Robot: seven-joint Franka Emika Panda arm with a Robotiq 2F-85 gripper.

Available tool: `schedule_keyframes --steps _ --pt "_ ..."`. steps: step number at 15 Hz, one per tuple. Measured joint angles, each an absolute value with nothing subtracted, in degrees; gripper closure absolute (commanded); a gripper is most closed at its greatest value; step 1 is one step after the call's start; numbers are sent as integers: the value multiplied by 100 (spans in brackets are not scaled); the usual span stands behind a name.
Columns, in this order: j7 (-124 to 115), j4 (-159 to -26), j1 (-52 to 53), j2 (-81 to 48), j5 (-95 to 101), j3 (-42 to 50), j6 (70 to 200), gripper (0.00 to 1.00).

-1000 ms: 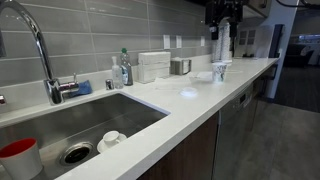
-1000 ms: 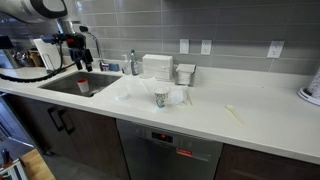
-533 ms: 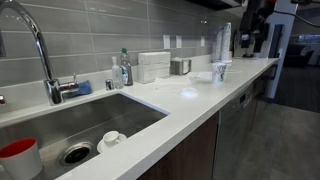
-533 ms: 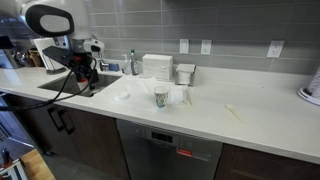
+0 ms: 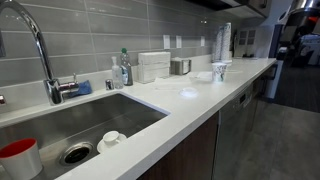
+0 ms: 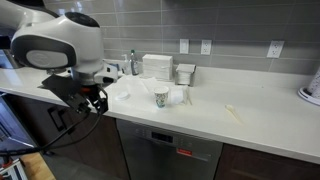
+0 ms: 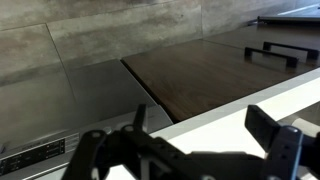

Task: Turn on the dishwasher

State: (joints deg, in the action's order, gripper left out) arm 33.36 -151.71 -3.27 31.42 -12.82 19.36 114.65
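Grey wall tile and a long white desk [image 6: 260, 105] frame a kitchen where a Franka arm [image 6: 60, 45] works toward switching on the dishwasher [image 6: 165, 158]. The brushed-metal appliance sits under the desk, right of the sink [image 5: 130, 112] and its tall faucet [image 5: 40, 50], and flanked by dark wood cabinet doors [image 7: 220, 75]. A small red sticker sits on its upper front.

The arm leans out past the near edge of the desk, with the gripper [image 6: 92, 100] hanging above desk-edge height in front of the cabinets just left of the dishwasher. It touches nothing. That stance, off the desk's edge, looks chosen because the controls appear to face outward below the worktop, where no approach from above could reach them.

In the wrist view the gripper [image 7: 185, 150] shows its two dark fingers set well apart and empty, with the grey appliance front [image 7: 95, 100] and the desk's white edge beyond them. The job probably needs a press rather than a grasp, so one fingertip would likely do it.

A paper cup [image 6: 161, 97] stands on the desk above the dishwasher, well clear of the arm's path along the front.
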Motion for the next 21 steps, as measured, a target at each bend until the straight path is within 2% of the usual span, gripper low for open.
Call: schedule_keyframes --steps 7,21 --pt "4536 -15515 -599 2336 -1657 2848 12266 0" --pt "4715 -15377 -717 1932 -2004 2719 12284 0"
